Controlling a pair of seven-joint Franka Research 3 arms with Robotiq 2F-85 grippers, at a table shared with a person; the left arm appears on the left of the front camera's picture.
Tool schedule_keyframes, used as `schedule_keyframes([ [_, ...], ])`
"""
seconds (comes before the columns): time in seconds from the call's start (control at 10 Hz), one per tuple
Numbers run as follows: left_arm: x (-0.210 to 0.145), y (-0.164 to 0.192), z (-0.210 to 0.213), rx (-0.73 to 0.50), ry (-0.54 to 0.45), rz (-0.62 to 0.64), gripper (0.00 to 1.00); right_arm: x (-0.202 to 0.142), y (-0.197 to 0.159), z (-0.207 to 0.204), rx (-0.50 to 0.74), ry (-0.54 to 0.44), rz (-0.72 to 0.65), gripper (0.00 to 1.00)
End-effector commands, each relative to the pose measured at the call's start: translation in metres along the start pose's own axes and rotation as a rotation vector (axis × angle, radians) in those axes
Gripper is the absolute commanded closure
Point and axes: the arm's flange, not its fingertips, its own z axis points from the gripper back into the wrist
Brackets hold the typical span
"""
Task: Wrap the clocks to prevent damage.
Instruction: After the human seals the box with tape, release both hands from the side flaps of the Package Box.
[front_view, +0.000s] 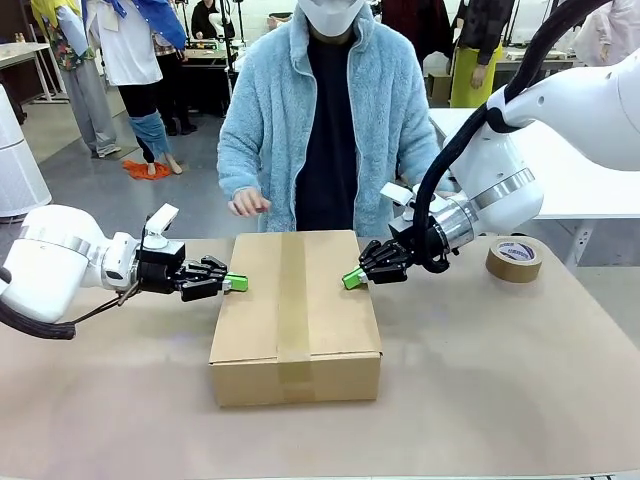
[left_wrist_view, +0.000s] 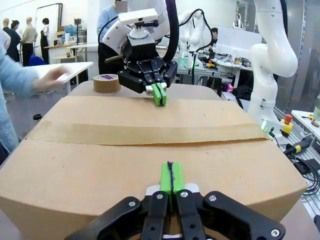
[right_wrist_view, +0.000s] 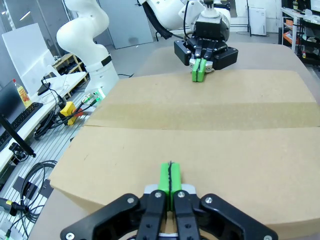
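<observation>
A closed cardboard box (front_view: 295, 320), sealed with a strip of brown tape along its top, stands at the middle of the table. No clocks are in view. My left gripper (front_view: 237, 283) is shut and holds nothing. Its green pads are pressed together at the box's left top edge (left_wrist_view: 171, 177). Shut and empty too, my right gripper (front_view: 352, 278) has its tips at the box's right top edge (right_wrist_view: 170, 177). Each wrist view shows the other gripper across the box top: the right gripper (left_wrist_view: 160, 95) and the left gripper (right_wrist_view: 198, 72).
A roll of brown packing tape (front_view: 514, 260) lies on the table at the far right, behind my right arm. A person in a light blue fleece (front_view: 325, 120) stands at the far side, one hand (front_view: 248, 203) raised near the box's far left corner.
</observation>
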Motion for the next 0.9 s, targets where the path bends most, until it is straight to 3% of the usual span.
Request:
schedule_keyframes([
  [0.0,-0.002,0.000,-0.001,0.004,0.007,0.004,1.00,-0.002,0.000,-0.002,-0.007,0.005,-0.009,0.99],
  [0.7,0.000,0.000,0.000,0.000,0.000,0.000,1.00,0.000,0.000,0.000,0.000,0.000,0.000,0.99],
  [0.8,0.029,-0.003,0.008,0.014,0.094,0.002,1.00,0.019,0.014,0.012,-0.045,0.079,-0.004,0.99],
])
